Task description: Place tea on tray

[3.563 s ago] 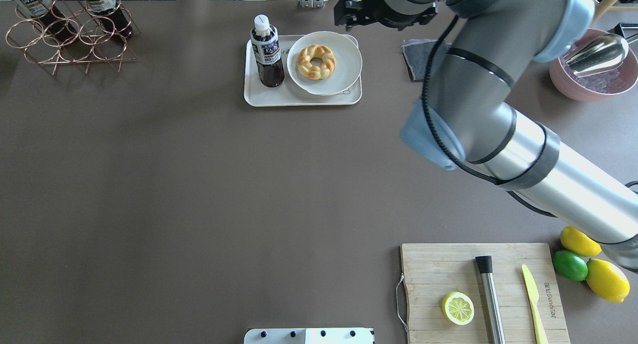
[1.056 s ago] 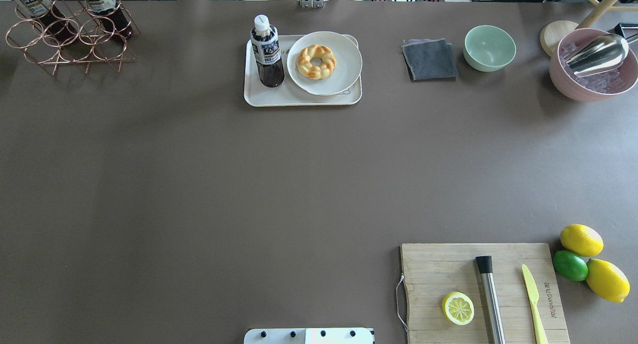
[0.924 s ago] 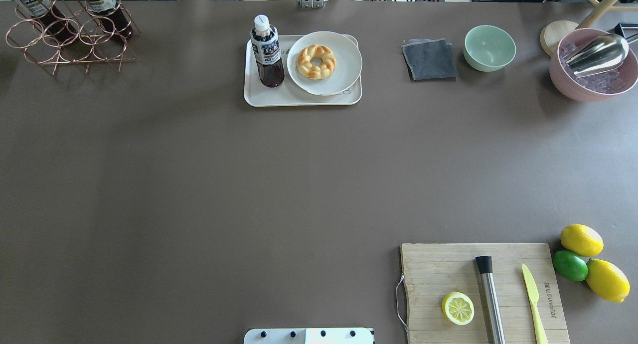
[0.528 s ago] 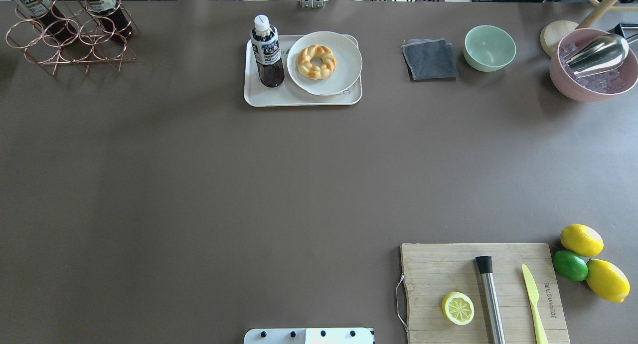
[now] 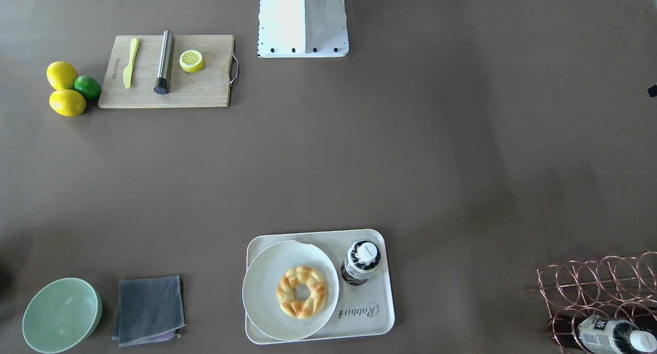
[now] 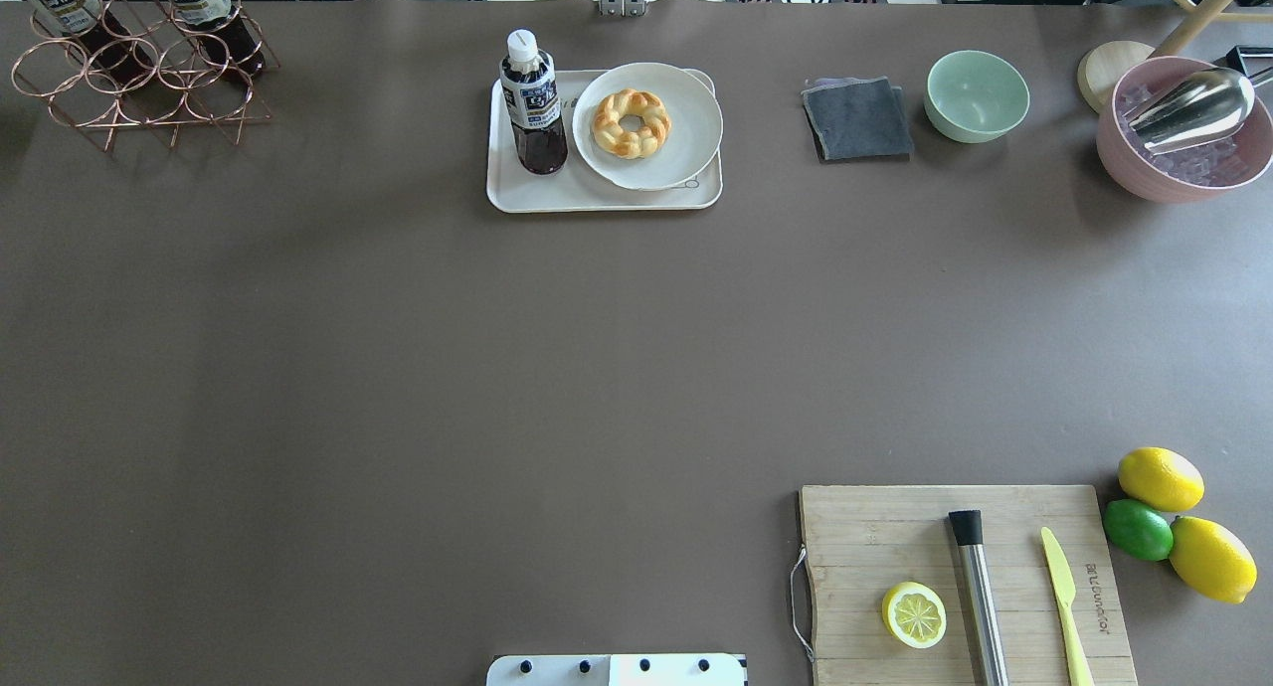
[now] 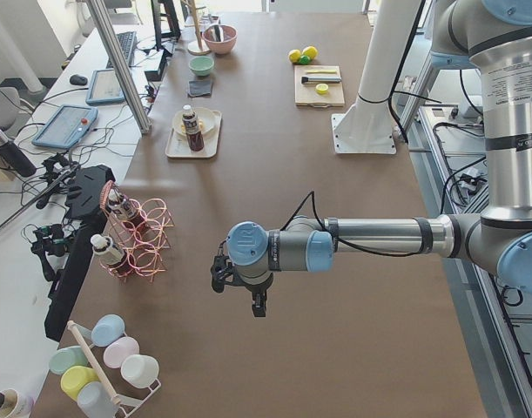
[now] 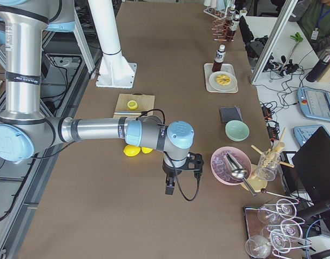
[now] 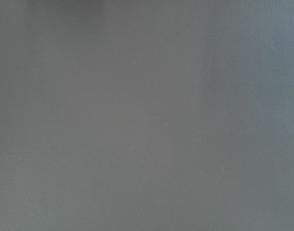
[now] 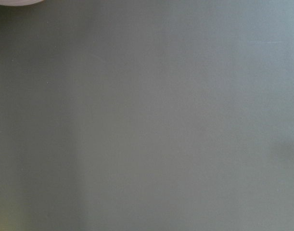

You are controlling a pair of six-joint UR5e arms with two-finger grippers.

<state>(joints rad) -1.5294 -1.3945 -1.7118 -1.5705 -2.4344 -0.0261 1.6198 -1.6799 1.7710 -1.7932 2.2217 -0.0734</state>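
Note:
The tea [image 6: 532, 104] stands upright on the left part of the cream-white tray [image 6: 597, 197], beside a round plate [image 6: 686, 119] with a doughnut. The tea [image 5: 362, 261] and the tray [image 5: 374, 313] also show in the front-facing view. My left gripper [image 7: 258, 305] hangs over bare table off the table's left end, far from the tray; I cannot tell if it is open or shut. My right gripper [image 8: 170, 188] hangs over bare table near the right end; I cannot tell its state either. Both wrist views show only table surface.
A copper wire rack [image 6: 129, 70] with look-alike bottles [image 6: 199, 0] stands far left. A grey cloth [image 6: 857, 119], green bowl [image 6: 978, 94] and pink bowl [image 6: 1183, 139] with a scoop stand far right. A cutting board [image 6: 895, 537] and lemons [image 6: 1159, 477] lie near right.
The right arm, which reached over the table's far right 3.6 s ago, has left the overhead view. The tea, tray and plate have not moved.

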